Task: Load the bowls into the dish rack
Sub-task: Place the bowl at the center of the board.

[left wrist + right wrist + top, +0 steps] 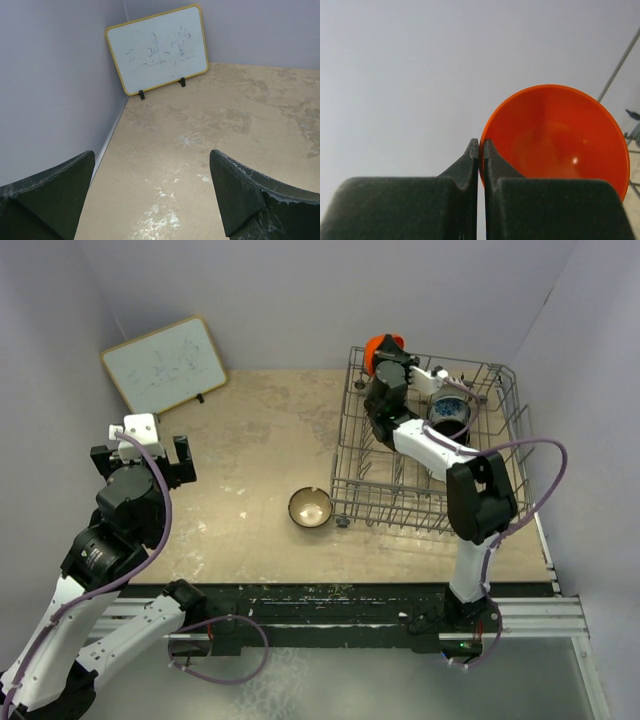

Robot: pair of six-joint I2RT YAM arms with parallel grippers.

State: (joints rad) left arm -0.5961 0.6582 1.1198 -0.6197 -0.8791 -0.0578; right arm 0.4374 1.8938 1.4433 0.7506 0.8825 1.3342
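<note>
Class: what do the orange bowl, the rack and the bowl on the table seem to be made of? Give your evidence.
Orange bowl: plastic or glazed ceramic, cannot tell which; smooth, glossy, one small highlight.
Rack: grey metal wire; thin rods in a grid.
Table bowl: likely glazed ceramic; brown rim, shiny cream inside.

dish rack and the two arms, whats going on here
The right gripper is pinched shut on the rim of the orange-red bowl, holding it over the far left corner of the dish rack. A blue-and-white patterned bowl is in the rack. A brown bowl with cream inside sits on the table just off the rack's near left corner, not yet loaded. The left gripper is open and empty, off to the left, facing the whiteboard.
</note>
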